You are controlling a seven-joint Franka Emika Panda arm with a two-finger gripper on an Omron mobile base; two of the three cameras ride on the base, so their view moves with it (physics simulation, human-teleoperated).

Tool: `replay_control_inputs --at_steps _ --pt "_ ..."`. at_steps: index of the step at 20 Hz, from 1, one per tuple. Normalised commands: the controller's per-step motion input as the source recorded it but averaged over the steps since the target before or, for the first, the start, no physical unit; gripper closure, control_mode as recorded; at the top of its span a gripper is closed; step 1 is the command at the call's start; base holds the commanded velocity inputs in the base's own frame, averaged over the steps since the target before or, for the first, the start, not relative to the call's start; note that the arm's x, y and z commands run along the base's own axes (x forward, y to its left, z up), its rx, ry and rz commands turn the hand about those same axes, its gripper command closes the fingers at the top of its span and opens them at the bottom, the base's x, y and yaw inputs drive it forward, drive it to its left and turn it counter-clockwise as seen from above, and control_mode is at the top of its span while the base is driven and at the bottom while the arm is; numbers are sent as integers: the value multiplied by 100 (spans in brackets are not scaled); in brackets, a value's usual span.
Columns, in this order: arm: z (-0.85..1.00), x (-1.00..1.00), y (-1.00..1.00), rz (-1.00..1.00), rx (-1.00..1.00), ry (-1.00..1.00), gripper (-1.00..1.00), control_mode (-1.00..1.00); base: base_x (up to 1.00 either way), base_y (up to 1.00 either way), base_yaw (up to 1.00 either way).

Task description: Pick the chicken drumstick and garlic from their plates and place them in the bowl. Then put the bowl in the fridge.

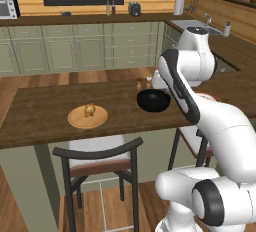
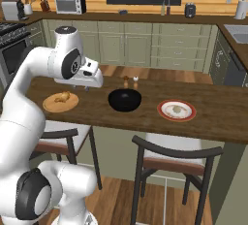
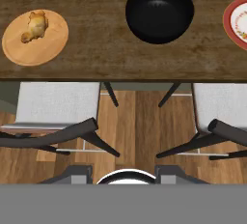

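Wooden and dark, the table (image 1: 45, 113) ran across the middle of the left base view, carrying one tan plate (image 1: 88, 117) at centre left with the single chicken drumstick (image 1: 89, 109) on it, and one black bowl (image 1: 153, 100) at centre right, empty as far as could be seen; two small shakers (image 1: 143, 82) stood just behind the bowl, and the arm hid whatever lay to the right of it. In the right base view the same three dishes sat in a row across the middle: the tan plate (image 2: 60, 103) with the drumstick (image 2: 62, 97) at left, the bowl (image 2: 125, 100) in the centre, and one red-rimmed plate (image 2: 177, 110) at right holding the one garlic (image 2: 178, 108). The pincer (image 2: 88, 87) hung high over the floor on the robot's side of the table, short of the plates and the bowl, holding nothing; how far its jaws stood apart could not be told. The hand view looked down from high up: drumstick (image 3: 34, 26) at upper left, bowl (image 3: 159, 12) at top centre, a slice of the red-rimmed plate (image 3: 236, 22) at the right edge, two chairs (image 3: 58, 121) below. No fridge appeared. The likely risks: the lumpy drumstick could slip or roll from a poor grip, and a descent too close to the bowl could nudge it or the shakers.
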Motion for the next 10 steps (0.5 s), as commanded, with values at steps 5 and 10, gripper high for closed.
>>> replay_control_inputs --at_steps 5,10 --pt "0 -50 -9 -3 0 1 -100 -100 0 0 0" --pt "-12 -52 -39 1 0 1 -100 -100 0 0 0"
